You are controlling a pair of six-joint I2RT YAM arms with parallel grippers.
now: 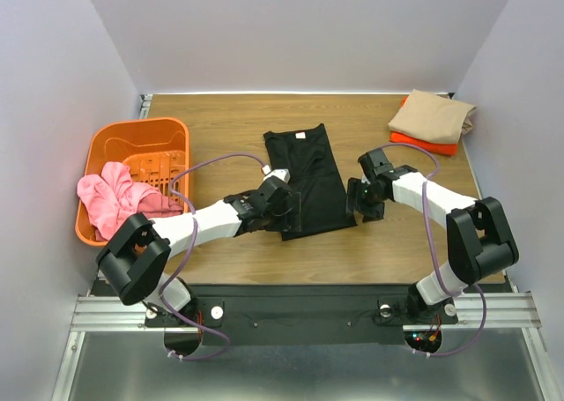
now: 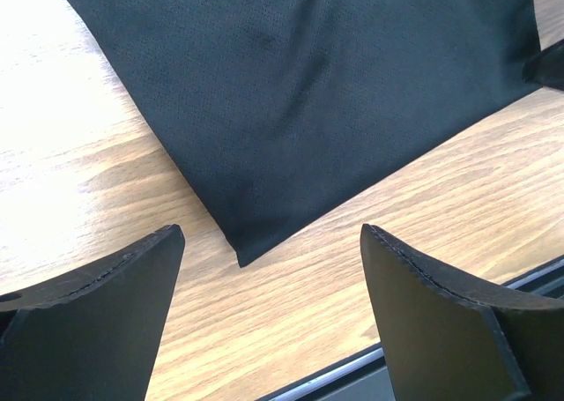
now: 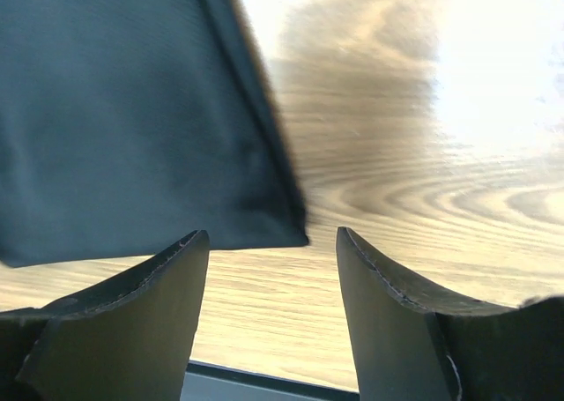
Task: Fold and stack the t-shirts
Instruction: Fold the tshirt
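The left tool (image 2: pixel 271 232) stands with jaws wide apart, empty, above the near left corner of the folded black cloth t-shirt (image 1: pixel 304 167). The right tool (image 3: pixel 273 235) is likewise apart and empty at the shirt's near right corner. The shirt lies flat on the middle of the wooden counter (image 1: pixel 229 119). A folded tan t-shirt (image 1: pixel 432 112) rests on a bright orange t-shirt (image 1: pixel 423 143) in the far right corner.

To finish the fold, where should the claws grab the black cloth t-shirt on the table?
Its two near corners, coming from the near side: the black cloth t-shirt lies flat and a corner sits ahead of the open left claw and right claw.
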